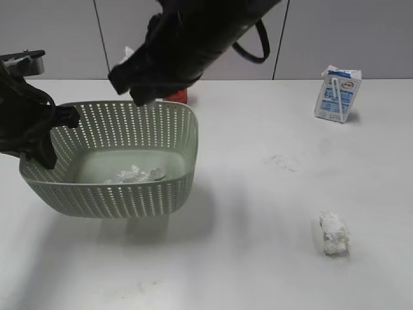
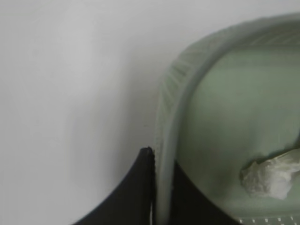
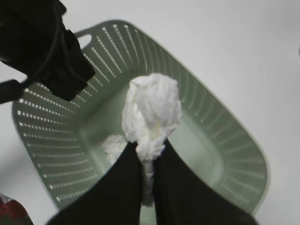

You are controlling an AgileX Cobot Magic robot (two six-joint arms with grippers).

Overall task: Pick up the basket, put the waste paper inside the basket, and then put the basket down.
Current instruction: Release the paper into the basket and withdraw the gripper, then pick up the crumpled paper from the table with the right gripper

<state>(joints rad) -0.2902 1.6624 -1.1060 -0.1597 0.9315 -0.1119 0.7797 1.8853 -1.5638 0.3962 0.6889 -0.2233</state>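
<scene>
Basket (image 1: 122,194) holding paper wad (image 1: 135,173), right tool (image 3: 149,154) gripping another wad (image 3: 152,110)

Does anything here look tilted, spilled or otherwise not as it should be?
The basket hangs tilted, held by the left gripper at one end only, its shadow on the table below. A faint pale smudge marks the table near the drink carton. One paper wad lies outside.

Sage-green slotted basket (image 1: 122,161) holds white paper wads (image 1: 137,174); right of it, a blue-and-white carton (image 1: 338,94).
</scene>
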